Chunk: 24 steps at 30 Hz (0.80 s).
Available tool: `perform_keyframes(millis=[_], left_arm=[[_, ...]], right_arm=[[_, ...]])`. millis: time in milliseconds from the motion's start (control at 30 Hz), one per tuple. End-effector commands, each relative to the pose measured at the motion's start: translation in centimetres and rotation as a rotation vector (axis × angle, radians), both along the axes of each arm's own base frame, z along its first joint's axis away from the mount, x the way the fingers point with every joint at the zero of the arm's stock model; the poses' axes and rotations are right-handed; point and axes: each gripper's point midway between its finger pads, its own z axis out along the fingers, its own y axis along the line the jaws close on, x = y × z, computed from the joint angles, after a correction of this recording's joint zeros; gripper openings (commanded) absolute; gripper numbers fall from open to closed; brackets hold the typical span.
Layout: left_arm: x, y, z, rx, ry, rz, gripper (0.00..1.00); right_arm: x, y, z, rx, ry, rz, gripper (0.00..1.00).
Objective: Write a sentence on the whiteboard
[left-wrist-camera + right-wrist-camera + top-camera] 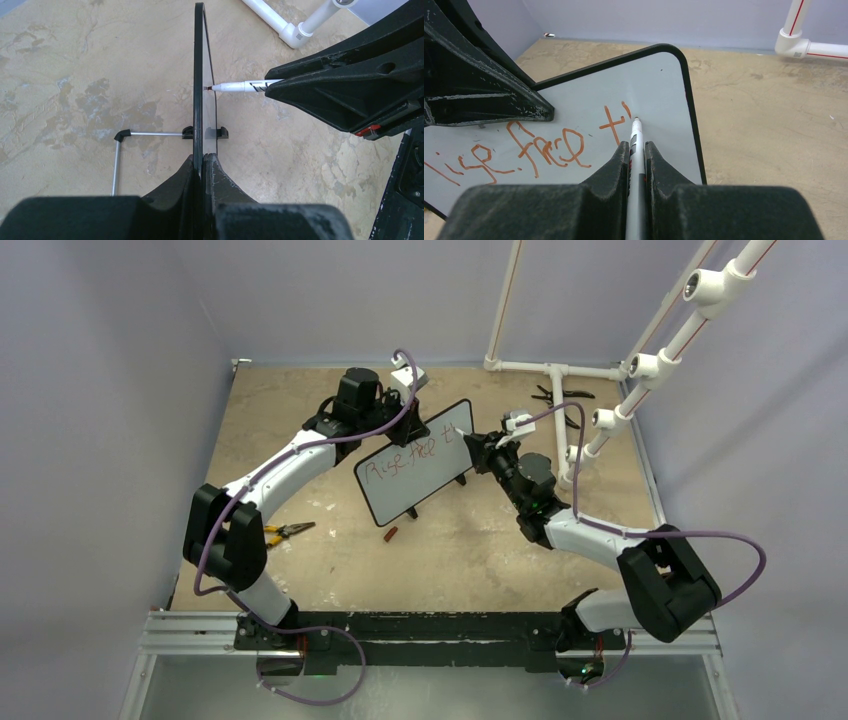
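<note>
Plainly the writing is under way but not finished. The right claw [637, 150] is closed tight on a white marker [636, 132], whose barrel runs out between its fingers, and the tip meets the whiteboard [659, 80] straight ahead of it, just beside a stroke that looks like a "t". To the left of that tip the sentence [544, 147] runs in red across the upper part of the board: a loose first word, then something like "free", then the letter in hand. Only one line shows, and the board below it is bare, so by my reckoning well under half the sentence is down, with little room left ahead of the tip before the board's right edge. The left claw [203, 162] is shut on the board's top edge, one finger on each face, steadying it upright on its small black feet on the worktop [75, 100]. In that claw's view the board is edge-on, so the writing cannot be read there. The right wrist view cuts off the start of the line, and the left claw's finger overhangs part of it. From above the words are small but can be read. The marker's rear is buried between the right claw's fingers.
</note>
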Motion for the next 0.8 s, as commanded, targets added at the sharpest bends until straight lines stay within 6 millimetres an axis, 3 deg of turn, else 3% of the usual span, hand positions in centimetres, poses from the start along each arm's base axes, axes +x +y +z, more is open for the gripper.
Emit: perform_keyframes(millis=[0, 433, 767], left_arm=[[0.0, 0.6, -0.4, 0.036, -0.033, 0.009, 0.0], [-0.1, 0.6, -0.2, 0.032, -0.036, 0.008, 0.0], [-0.1, 0.6, -0.1, 0.032, -0.04, 0.008, 0.0]], right_arm=[[0.7, 0.1, 1.9, 0.027, -0.057, -0.009, 0.0], [-0.4, -0.4, -2.8, 0.001, 0.068, -0.01, 0.0], [0.1, -0.3, -2.4, 0.001, 0.056, -0.017, 0.0]])
